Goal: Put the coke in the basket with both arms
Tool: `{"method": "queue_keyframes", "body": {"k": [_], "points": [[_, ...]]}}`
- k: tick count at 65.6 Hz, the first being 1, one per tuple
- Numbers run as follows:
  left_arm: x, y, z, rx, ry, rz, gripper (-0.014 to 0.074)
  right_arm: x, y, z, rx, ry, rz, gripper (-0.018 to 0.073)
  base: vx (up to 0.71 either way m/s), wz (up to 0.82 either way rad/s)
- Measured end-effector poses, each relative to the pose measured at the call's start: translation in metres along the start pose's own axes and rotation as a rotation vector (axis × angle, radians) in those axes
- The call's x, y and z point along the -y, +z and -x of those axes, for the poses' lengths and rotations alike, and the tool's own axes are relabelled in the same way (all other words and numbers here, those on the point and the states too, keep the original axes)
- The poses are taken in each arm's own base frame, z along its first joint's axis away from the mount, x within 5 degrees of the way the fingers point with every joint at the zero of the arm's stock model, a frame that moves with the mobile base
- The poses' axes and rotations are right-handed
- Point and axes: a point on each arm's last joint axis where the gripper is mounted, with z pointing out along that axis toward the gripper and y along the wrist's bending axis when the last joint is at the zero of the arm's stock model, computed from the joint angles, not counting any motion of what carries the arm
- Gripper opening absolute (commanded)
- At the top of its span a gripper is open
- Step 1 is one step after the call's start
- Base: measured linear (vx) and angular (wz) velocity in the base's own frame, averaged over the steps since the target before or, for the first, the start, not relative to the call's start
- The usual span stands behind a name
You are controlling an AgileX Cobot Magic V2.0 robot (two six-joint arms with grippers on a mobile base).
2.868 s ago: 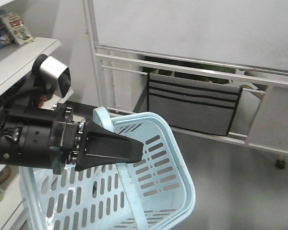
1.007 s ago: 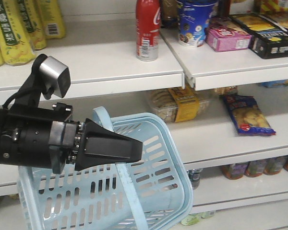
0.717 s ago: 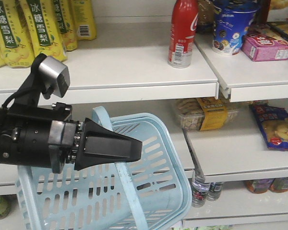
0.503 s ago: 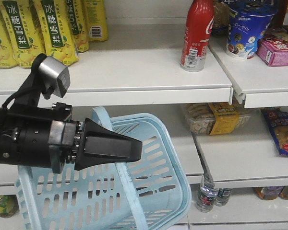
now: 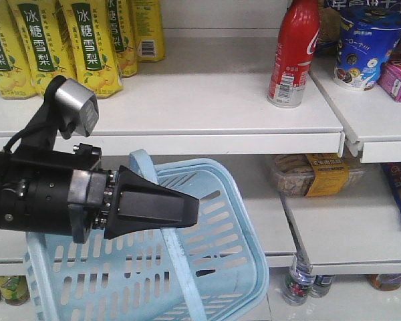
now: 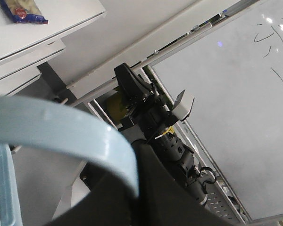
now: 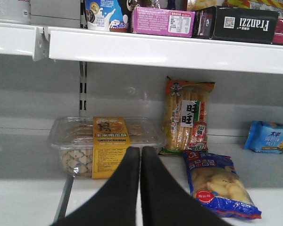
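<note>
The coke (image 5: 293, 56), a red bottle with white script, stands upright on the upper white shelf (image 5: 214, 127), right of centre in the front view. Below and to its left, the light blue basket (image 5: 214, 267) hangs tilted by its swing handle (image 5: 144, 167). My left gripper (image 5: 189, 206) is shut on that handle, which crosses close in the left wrist view as a pale blue handle (image 6: 61, 134). My right gripper (image 7: 141, 154) is shut with nothing in it. It points at the lower shelf, in front of a clear cookie tray (image 7: 104, 143).
Yellow drink cartons (image 5: 67, 40) line the upper shelf at left. A blue cup (image 5: 367, 43) and a pink box (image 5: 397, 77) stand right of the coke. Snack bags (image 7: 217, 183) lie on the lower shelf. Small bottles (image 5: 297, 284) sit on the bottom shelf.
The front view has swung from a whiteboard and rack to the shelves. The coke has drifted right and down in the view. The left gripper keeps hold of the basket handle.
</note>
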Motion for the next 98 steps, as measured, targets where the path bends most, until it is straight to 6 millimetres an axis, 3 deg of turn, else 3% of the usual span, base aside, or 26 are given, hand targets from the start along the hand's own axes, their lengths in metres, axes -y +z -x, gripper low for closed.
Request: {"method": "queue_keyframes", "body": {"k": [98], "points": [[-0.0002, 0.0001, -0.0005, -0.003, -0.001, -0.001, -0.0006, 0.0000, 0.0000, 0.0000, 0.000, 0.000, 0.000, -0.0002, 0.02, 0.02]]}}
